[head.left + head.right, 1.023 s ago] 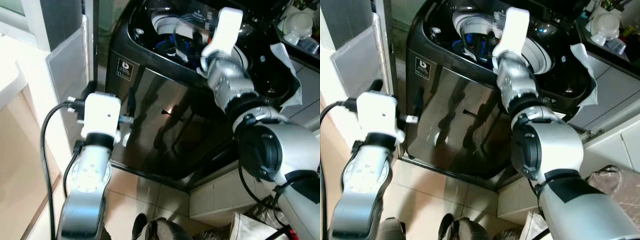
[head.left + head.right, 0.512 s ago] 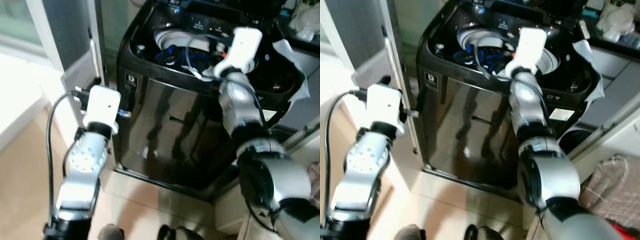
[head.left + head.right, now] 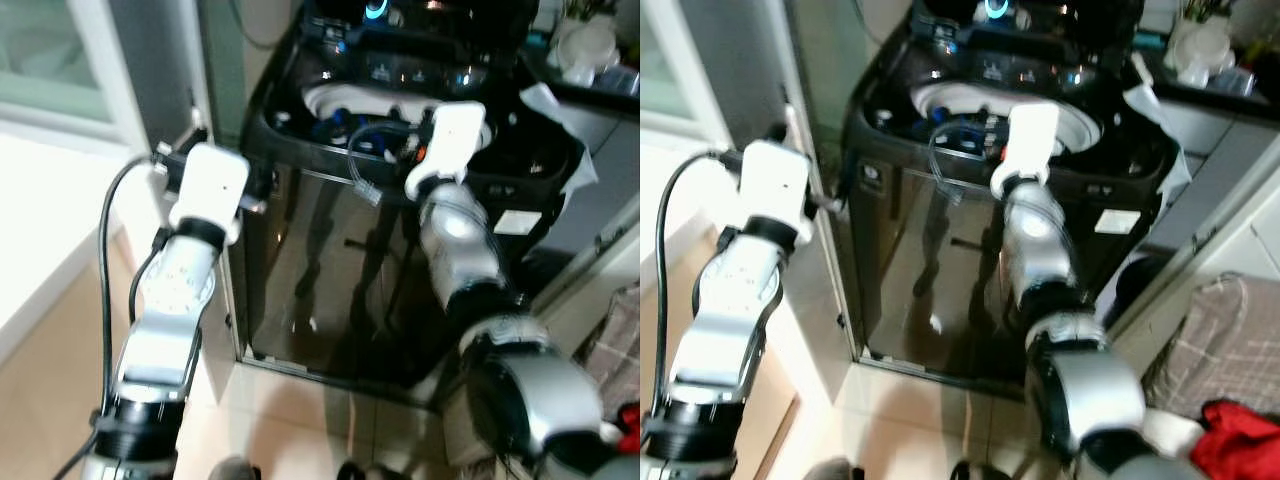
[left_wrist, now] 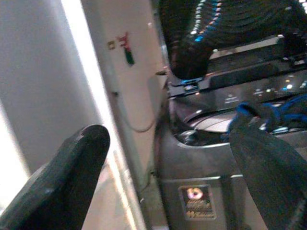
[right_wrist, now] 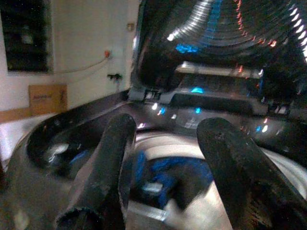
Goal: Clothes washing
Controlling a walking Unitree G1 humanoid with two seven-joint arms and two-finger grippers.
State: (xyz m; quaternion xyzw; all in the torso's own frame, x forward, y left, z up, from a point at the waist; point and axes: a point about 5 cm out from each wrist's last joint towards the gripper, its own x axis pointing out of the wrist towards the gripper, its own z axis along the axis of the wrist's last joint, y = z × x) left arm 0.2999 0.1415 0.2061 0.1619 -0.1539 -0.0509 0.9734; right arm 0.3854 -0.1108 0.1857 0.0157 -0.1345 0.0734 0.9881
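right gripper (image 5: 163, 172) is hovering over the front rim of the washing machine (image 3: 340, 270), fingers (image 5: 103, 167) spread apart and holding nothing, pointing into the white-rimmed drum (image 3: 1080, 125). blue clothes (image 5: 163, 175) are sitting inside the drum, just past the fingertips. left gripper (image 4: 168, 177) is hanging wide open and empty beside the machine's left front corner, near the white door frame (image 3: 90, 60). lid is standing open at the back. plaid fabric (image 3: 1225, 335) and something red (image 3: 1240, 440) are lying on the floor to the machine's right.
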